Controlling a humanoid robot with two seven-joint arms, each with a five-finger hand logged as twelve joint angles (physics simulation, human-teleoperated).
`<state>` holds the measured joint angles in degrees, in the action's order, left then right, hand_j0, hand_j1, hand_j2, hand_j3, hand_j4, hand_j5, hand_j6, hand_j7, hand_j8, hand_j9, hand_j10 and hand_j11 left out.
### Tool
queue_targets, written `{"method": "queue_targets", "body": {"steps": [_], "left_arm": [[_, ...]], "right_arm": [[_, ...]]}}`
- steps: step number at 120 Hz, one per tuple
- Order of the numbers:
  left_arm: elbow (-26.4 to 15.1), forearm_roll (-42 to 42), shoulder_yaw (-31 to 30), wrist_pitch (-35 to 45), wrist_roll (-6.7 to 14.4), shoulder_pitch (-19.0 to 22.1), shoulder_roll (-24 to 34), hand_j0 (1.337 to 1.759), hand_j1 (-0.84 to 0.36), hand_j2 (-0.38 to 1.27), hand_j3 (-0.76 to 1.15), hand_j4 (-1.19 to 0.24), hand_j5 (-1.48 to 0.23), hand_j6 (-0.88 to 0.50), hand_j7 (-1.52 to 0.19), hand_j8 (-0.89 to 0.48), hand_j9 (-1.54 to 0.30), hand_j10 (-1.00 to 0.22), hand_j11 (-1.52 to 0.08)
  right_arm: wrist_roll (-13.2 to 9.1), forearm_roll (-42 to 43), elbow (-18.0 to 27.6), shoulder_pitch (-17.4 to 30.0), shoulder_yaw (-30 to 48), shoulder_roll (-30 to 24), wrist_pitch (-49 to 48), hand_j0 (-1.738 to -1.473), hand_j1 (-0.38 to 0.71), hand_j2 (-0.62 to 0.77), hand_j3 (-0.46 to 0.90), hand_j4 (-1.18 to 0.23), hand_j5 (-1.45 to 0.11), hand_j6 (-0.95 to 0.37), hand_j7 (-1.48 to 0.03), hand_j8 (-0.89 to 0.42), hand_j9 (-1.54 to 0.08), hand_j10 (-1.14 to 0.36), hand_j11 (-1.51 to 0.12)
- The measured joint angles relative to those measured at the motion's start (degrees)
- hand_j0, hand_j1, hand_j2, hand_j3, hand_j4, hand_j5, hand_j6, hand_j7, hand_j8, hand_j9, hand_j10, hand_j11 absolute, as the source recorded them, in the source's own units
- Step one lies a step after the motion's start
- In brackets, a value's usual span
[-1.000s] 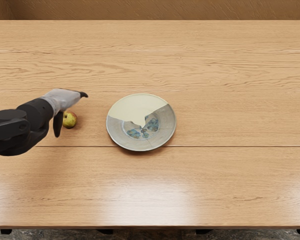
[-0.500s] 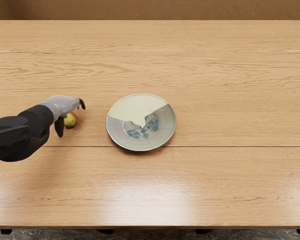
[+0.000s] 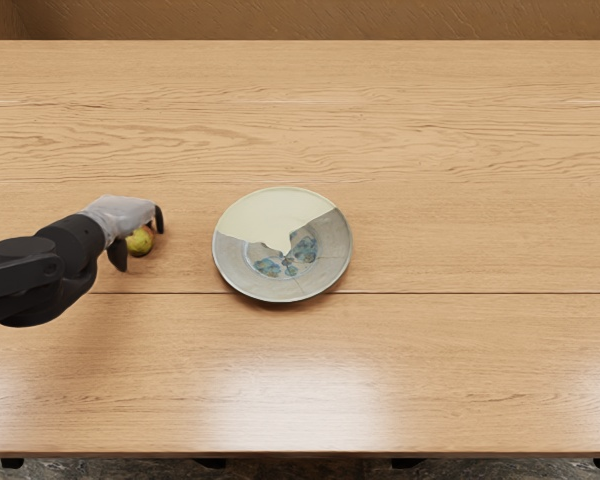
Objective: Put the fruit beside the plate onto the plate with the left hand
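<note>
Shows the left hand [image 3: 130, 220] low over the fruit [image 3: 140, 241], a small yellow-green thing resting on the table [image 3: 430, 380], left of the plate [image 3: 270, 212] and apart from it. Finds the fingers [image 3: 159, 219] half curled into a loose cage: one dark tip down on the far right of the fruit, the thumb down on its near left, with no firm pinch to be seen and nothing lifted. Cannot settle the question of contact between tips and skin. Shows nothing of the right arm. Looks like the closing stage of the grasp, with lift, carry to the right and set-down all yet to do. Could squeeze off-centre on a round, smooth fruit and squirt it out toward the near edge or further left, away from the plate. Could press down too hard and pin it against the wood instead of wrapping its widest part. Could lift with only the tips engaged and drop it over the bare strip of table. Could carry too low and knock the plate's left rim, shoving the plate to the right. Could let go too high and send the fruit bouncing over the shallow rim. Calls for a centred, snug wrap before any lift and a low, gentle release near the plate's middle.
</note>
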<state>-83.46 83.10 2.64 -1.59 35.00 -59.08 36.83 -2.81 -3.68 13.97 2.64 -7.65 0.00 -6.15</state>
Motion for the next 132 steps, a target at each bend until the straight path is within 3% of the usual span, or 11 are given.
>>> {"method": "queue_targets", "body": {"steps": [10,17,34,49,53,62,67,84,117,132], "left_arm": [[0.08,-0.61,0.0,-0.09,0.0,0.02,0.06,1.658,-0.28,0.11,0.0,-0.54,-0.69,-0.51,-0.69,-0.52,-0.69,-0.54,-0.69],[0.1,-1.01,0.0,-0.09,-0.01,0.13,0.09,1.654,-0.28,0.04,0.0,-0.6,-0.78,-0.45,-0.79,-0.48,-0.79,-0.59,-0.79],[0.09,-1.66,0.14,-0.11,0.02,0.12,0.09,1.655,-0.35,0.25,-0.05,-0.55,-0.95,-0.42,-0.88,-0.39,-0.98,-0.72,-0.98],[0.12,-2.06,0.32,-0.22,0.01,-0.01,0.09,1.662,-0.41,0.49,-0.31,-0.53,-1.04,-0.37,-1.0,-0.37,-1.07,-0.76,-1.07],[0.12,-2.49,0.36,-0.26,0.0,-0.35,0.16,1.657,-0.4,0.51,-0.27,-0.53,-1.06,-0.37,-1.03,-0.37,-1.08,-0.77,-1.08],[0.13,-3.79,0.45,-0.31,-0.02,-1.0,0.17,1.654,-0.36,0.39,-0.18,-0.53,-1.09,-0.36,-1.08,-0.37,-1.12,-0.78,-1.11],[0.13,-4.36,0.52,-0.34,-0.02,-1.14,0.18,1.653,-0.36,0.45,-0.15,-0.54,-1.11,-0.36,-1.1,-0.37,-1.13,-0.79,-1.13],[0.15,-7.04,0.86,-0.66,0.01,-5.28,0.19,1.652,-0.35,0.52,-0.07,-0.55,-1.17,-0.34,-1.14,-0.37,-1.16,-0.8,-1.15],[-0.22,-12.06,1.1,-2.02,0.02,-13.26,-0.13,1.652,-0.29,0.39,-0.02,-0.61,-1.22,-0.36,-1.14,-0.4,-1.16,-0.83,-1.15],[-0.68,-14.25,1.12,-3.5,0.03,-16.1,-3.94,1.652,-0.32,0.47,-0.01,-0.62,-1.23,-0.35,-1.16,-0.37,-1.16,-0.82,-1.15]], "right_arm": [[0.0,0.0,0.0,0.0,0.0,0.0,0.0,-1.658,-0.33,0.0,0.0,-0.01,-0.02,-0.01,-0.02,-0.01,-0.02,-0.01,-0.02],[0.0,-0.01,0.0,0.0,0.0,0.0,0.0,-1.658,-0.33,0.0,0.0,-0.01,-0.02,-0.01,-0.02,-0.01,-0.02,-0.01,-0.02],[0.0,-0.01,0.0,0.0,-0.04,0.0,0.0,-1.658,-0.33,0.0,0.0,-0.01,-0.02,-0.01,-0.02,-0.01,-0.02,-0.01,-0.02],[0.0,0.0,0.0,0.0,-0.02,0.0,0.0,-1.658,-0.33,0.0,0.0,-0.01,-0.02,-0.01,-0.02,-0.01,-0.02,-0.01,-0.02],[0.0,0.0,0.0,0.0,-0.01,0.0,0.0,-1.658,-0.33,0.0,0.0,-0.01,-0.02,-0.01,-0.02,-0.01,-0.02,-0.01,-0.02],[0.0,0.0,0.0,0.0,-0.01,0.0,0.0,-1.658,-0.33,0.0,0.0,-0.01,-0.02,-0.01,-0.02,-0.01,-0.02,-0.01,-0.02],[0.0,0.01,0.0,0.0,0.0,0.0,0.0,-1.658,-0.33,0.0,0.0,-0.01,-0.02,-0.01,-0.02,-0.01,-0.02,-0.01,-0.02],[0.0,0.02,-0.01,0.0,0.0,0.0,0.0,-1.658,-0.33,0.0,0.0,-0.01,-0.02,-0.01,-0.02,-0.01,-0.02,-0.01,-0.02],[0.0,0.01,0.0,0.0,0.0,0.0,0.0,-1.658,-0.33,0.0,0.0,-0.01,-0.02,-0.01,-0.02,-0.01,-0.02,-0.01,-0.02],[0.0,0.0,0.0,0.0,0.0,0.0,0.0,-1.658,-0.33,0.0,0.0,-0.01,-0.02,-0.01,-0.02,-0.01,-0.02,-0.01,-0.02]]}}
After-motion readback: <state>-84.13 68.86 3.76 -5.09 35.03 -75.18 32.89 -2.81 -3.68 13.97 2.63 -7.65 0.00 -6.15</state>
